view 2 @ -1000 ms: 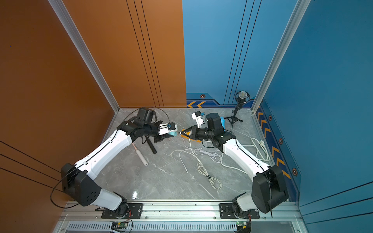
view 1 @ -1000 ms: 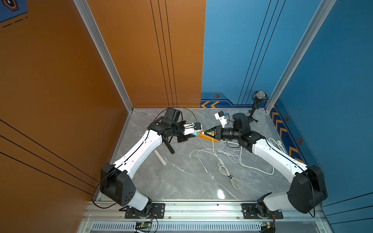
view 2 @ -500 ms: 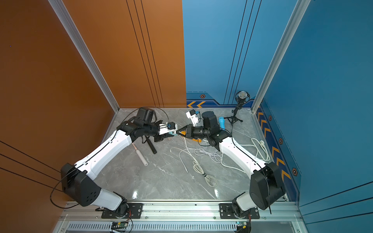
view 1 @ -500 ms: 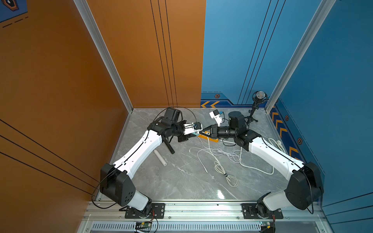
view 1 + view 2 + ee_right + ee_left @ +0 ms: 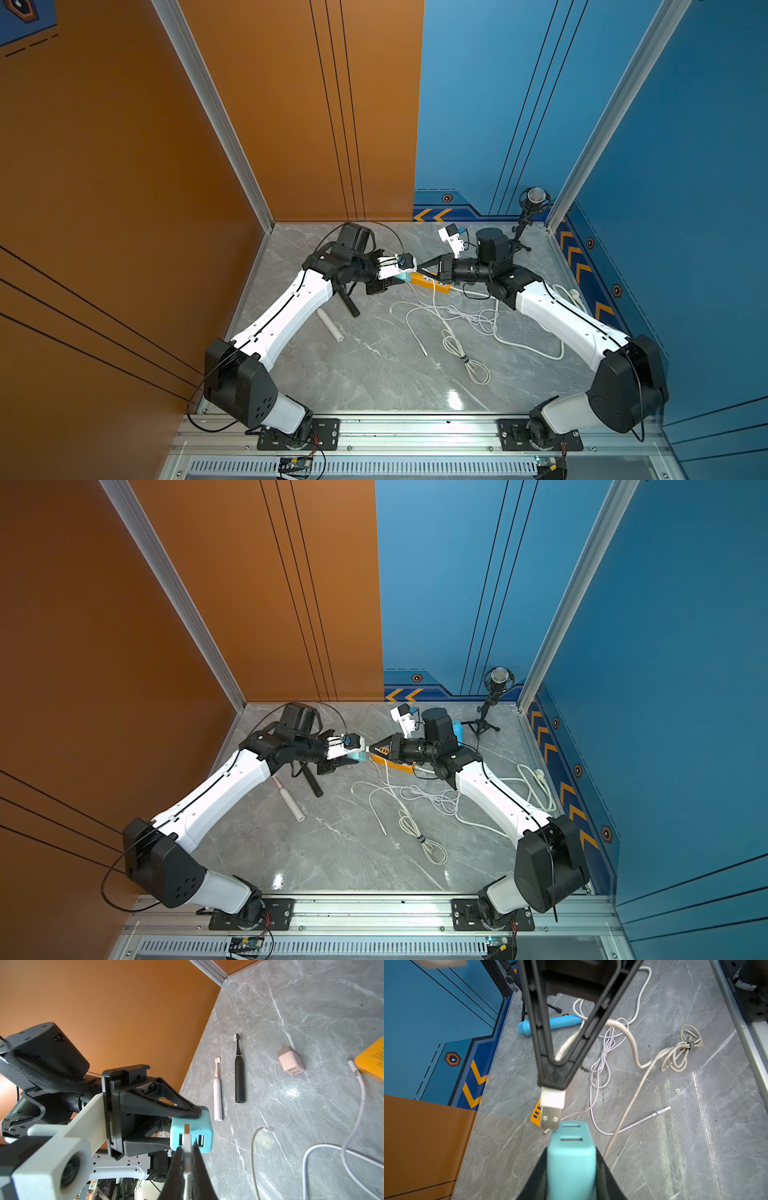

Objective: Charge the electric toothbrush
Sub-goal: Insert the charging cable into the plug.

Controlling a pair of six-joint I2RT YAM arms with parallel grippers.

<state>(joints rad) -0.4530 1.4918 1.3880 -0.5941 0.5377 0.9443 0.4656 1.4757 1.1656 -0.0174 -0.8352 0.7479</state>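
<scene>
My left gripper (image 5: 400, 274) is shut on a teal USB charger block (image 5: 571, 1159), which it holds above the table with its two slots facing the right arm. My right gripper (image 5: 417, 272) is shut on the white USB plug (image 5: 551, 1113) of a white cable (image 5: 631, 1043). The plug's metal tip touches the edge of the block's face beside a slot; it does not show as inserted. A black electric toothbrush (image 5: 240, 1076) and a white one with a pink head (image 5: 217, 1095) lie side by side on the table under the left arm.
An orange power strip (image 5: 432, 283) lies under the right gripper. A pink charger block (image 5: 291, 1062) sits near it. Loose white cables (image 5: 461, 328) sprawl mid-table. A blue tube (image 5: 550, 1024) and a microphone on a tripod (image 5: 534, 199) stand at the back right.
My right gripper has shifted slightly toward the teal block with the plug, dragging the cable a little. The left arm has stayed still.
</scene>
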